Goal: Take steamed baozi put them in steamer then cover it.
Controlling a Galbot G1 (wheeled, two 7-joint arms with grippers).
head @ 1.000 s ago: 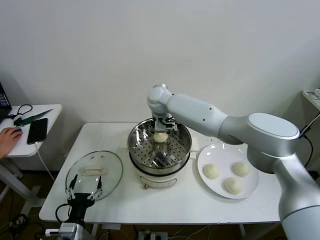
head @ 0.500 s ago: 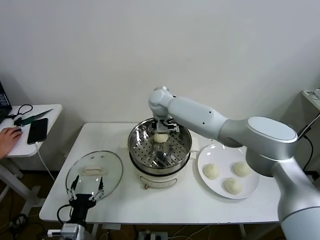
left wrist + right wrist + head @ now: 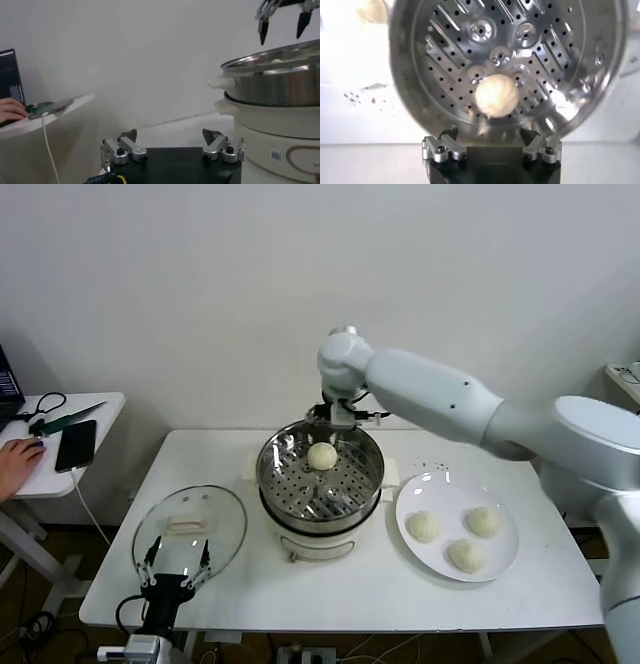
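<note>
Light: bright, even and diffuse across the white wall point(image 3: 150, 284) and table point(image 3: 360, 584).
Shadows: soft, faint under the plate point(image 3: 500, 569).
Glare: highlights on the steamer point(image 3: 580, 95) wall.
Blur: the bun point(image 3: 496, 96) and perforated tray look soft in the right wrist view.

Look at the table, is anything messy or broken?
Nothing looks broken or spilled. One baozi sits on the perforated tray in the steamer, three more wait on the white plate, and the glass cover lies flat on the table. Only a few small dark specks dot the table just beyond the plate's far rim.
</note>
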